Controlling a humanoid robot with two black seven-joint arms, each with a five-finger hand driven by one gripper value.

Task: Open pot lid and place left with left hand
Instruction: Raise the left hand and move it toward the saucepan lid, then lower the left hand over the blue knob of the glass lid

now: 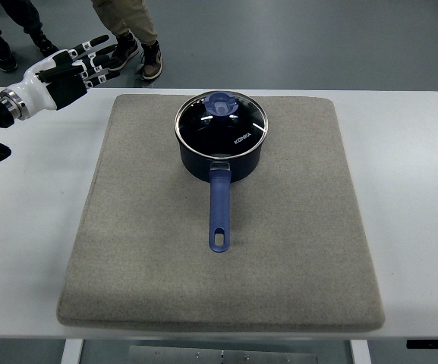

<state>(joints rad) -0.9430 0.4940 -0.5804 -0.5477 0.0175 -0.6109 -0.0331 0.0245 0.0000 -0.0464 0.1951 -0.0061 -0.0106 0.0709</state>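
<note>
A dark blue pot (220,158) stands on a grey mat (150,250), its long blue handle (219,212) pointing toward me. A glass lid (221,125) with a metal rim and a blue knob (221,105) sits closed on the pot. My left hand (82,64) hovers at the far left, over the table's back corner, well away from the pot. Its fingers are spread and hold nothing. The right arm is out of view.
The mat lies on a white table (29,227), with bare tabletop to the left and right of it. People's legs and shoes (139,53) stand on the floor beyond the table's far edge, near my left hand.
</note>
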